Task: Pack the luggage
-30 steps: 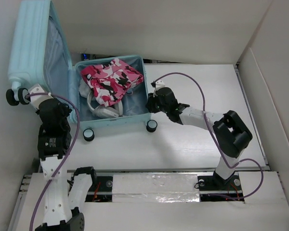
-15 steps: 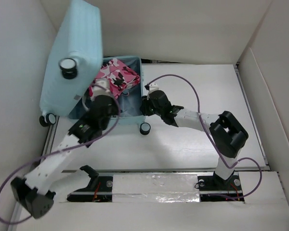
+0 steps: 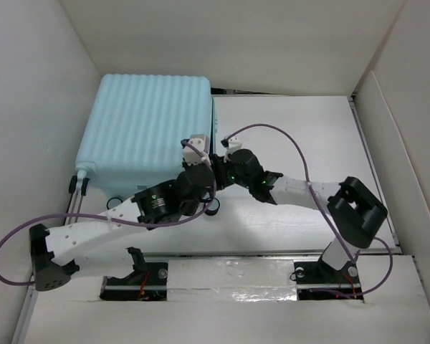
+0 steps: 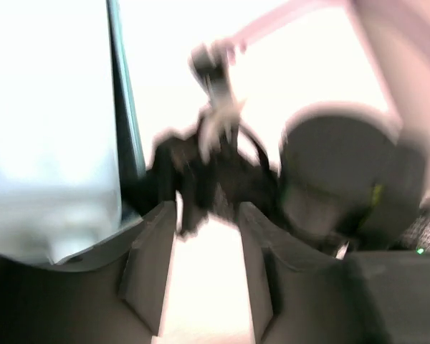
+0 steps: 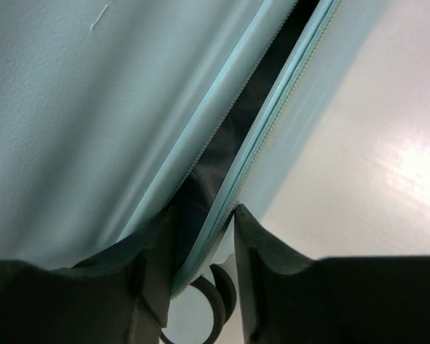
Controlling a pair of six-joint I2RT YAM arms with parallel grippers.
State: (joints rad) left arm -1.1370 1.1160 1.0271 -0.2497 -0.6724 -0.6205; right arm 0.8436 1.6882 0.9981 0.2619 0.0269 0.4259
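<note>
No text, label, brand, number or sign can be read in any view. The luggage (image 3: pixel 147 132) shell shows only plain ribs, and the arms carry no legible marking. The left wrist view is too blurred to tell whether anything at its 3 o'clock side bears lettering.

Ribbed aqua luggage (image 3: pixel 147 132), lid down, unzipped.

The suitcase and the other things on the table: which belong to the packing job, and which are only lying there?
Belong to the job:
- suitcase, lid down, a dark gap still visible along the zip seam
- left gripper at its right edge
- right gripper at the same edge

Just lying about:
- nothing else visible on the table
</note>
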